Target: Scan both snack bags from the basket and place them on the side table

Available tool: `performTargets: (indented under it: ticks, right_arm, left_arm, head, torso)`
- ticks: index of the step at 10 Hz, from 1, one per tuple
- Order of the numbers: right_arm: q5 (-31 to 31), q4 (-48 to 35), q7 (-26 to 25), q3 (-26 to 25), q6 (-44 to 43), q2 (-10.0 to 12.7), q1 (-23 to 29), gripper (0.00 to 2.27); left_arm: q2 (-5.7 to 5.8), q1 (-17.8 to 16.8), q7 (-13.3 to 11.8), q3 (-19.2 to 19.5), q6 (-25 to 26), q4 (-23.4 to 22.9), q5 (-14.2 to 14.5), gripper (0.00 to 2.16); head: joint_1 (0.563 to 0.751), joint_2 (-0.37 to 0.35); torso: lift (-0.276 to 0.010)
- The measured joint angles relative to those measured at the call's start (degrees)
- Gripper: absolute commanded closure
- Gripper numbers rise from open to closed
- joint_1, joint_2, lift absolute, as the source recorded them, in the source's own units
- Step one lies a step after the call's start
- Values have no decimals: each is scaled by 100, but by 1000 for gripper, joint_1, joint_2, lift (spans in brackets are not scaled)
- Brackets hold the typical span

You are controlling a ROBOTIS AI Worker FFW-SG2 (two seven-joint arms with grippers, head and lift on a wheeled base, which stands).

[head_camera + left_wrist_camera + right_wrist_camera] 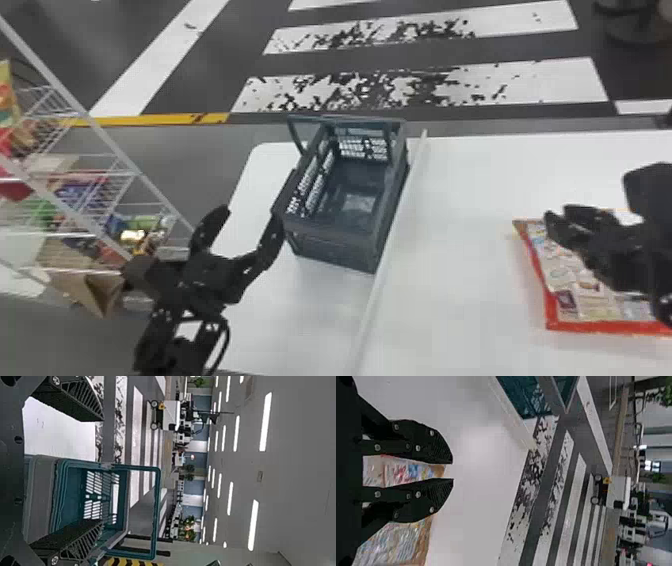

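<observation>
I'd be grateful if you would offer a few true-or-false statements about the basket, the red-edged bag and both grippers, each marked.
1. The basket stands on the white table. True.
2. The red-edged bag is inside the basket. False: it lies on the table, under the right gripper.
3. The fingers of the left gripper are pressed together. False: they are spread apart.
4. A narrow gap separates the right gripper's fingers. True.

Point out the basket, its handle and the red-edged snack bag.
Basket [332,245], head view: outside of its near wall.
Handle [156,494], left wrist view: its crossbar.
Red-edged snack bag [572,301], head view: its printed face.
</observation>
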Motion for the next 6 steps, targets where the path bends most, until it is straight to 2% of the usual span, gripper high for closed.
performTargets:
  ticks: [2, 4, 6]
  right_arm:
    - [222, -277, -205, -775, 793, -20, 47, 56]
    - [388, -271, -196, -1387, 962, -37, 200, 60]
    - [385, -76, -178, -1769, 985, -145, 341, 70]
  left_arm:
    - [25, -23, 1, 3, 3, 24, 7, 87]
    - [22, -68, 0, -32, 16, 44, 7, 87]
    - [41, -74, 0, -39, 18, 75, 7, 87]
  head:
    - [695, 66]
    - [695, -12]
    - [695, -88]
  torso:
    - [-75]
    - [-75]
    - [-75]
